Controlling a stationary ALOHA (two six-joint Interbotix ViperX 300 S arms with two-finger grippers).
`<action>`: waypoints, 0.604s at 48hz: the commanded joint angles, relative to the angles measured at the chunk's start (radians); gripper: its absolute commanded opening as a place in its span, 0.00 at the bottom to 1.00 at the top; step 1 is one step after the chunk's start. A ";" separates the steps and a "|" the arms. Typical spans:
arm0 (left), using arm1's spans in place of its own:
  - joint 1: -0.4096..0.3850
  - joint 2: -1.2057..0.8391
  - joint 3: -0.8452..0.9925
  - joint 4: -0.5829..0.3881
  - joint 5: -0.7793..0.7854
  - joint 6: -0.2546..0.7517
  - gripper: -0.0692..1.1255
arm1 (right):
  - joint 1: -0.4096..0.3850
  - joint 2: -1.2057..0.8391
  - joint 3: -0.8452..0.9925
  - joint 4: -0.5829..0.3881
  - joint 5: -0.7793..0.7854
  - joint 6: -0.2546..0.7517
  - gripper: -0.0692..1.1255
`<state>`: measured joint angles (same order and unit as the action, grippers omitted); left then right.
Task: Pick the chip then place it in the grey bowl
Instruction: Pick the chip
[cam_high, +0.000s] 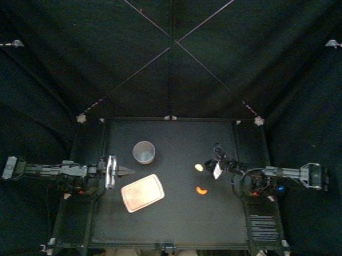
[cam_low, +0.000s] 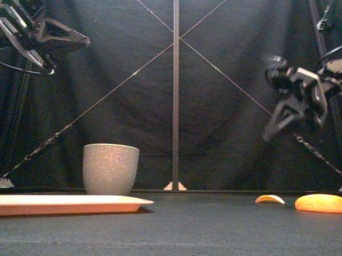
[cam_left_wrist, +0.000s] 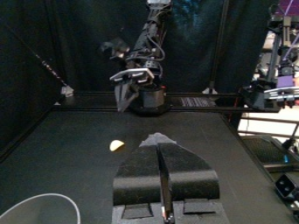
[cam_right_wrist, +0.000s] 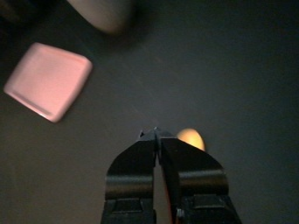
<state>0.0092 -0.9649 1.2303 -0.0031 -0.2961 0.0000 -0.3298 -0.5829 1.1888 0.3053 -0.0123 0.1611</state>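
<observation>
The chip (cam_high: 199, 166) is a small yellow-orange wedge lying on the black table, right of the middle; it also shows low in the front view (cam_low: 270, 199) and in the left wrist view (cam_left_wrist: 117, 145). The tall grey speckled cup (cam_high: 143, 151) stands upright at the back left (cam_low: 111, 168). My right gripper (cam_high: 217, 158) hangs above the table near the chip, shut and holding nothing (cam_right_wrist: 152, 134). A yellow-orange piece (cam_right_wrist: 191, 138) lies just beside its tips; which toy it is I cannot tell. My left gripper (cam_left_wrist: 162, 149) rests at the left side, shut and holding nothing.
A flat pink tray (cam_high: 142, 192) lies in front of the cup, left of the middle (cam_low: 67, 203). A second, rounder orange toy (cam_high: 202, 190) sits nearer the front than the chip (cam_low: 318, 203).
</observation>
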 joint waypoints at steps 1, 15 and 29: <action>0.014 0.005 -0.014 0.000 -0.006 0.003 0.04 | -0.038 0.115 -0.067 0.002 0.169 0.003 0.15; 0.055 0.005 0.018 0.000 -0.012 0.000 0.04 | -0.069 0.325 -0.253 0.006 0.387 0.002 0.50; 0.063 0.003 0.025 -0.002 -0.021 0.003 0.04 | -0.166 0.399 -0.287 0.003 0.442 -0.006 0.78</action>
<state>0.0675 -0.9633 1.2686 -0.0031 -0.3068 0.0015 -0.4786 -0.1871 0.9235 0.3114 0.4387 0.1595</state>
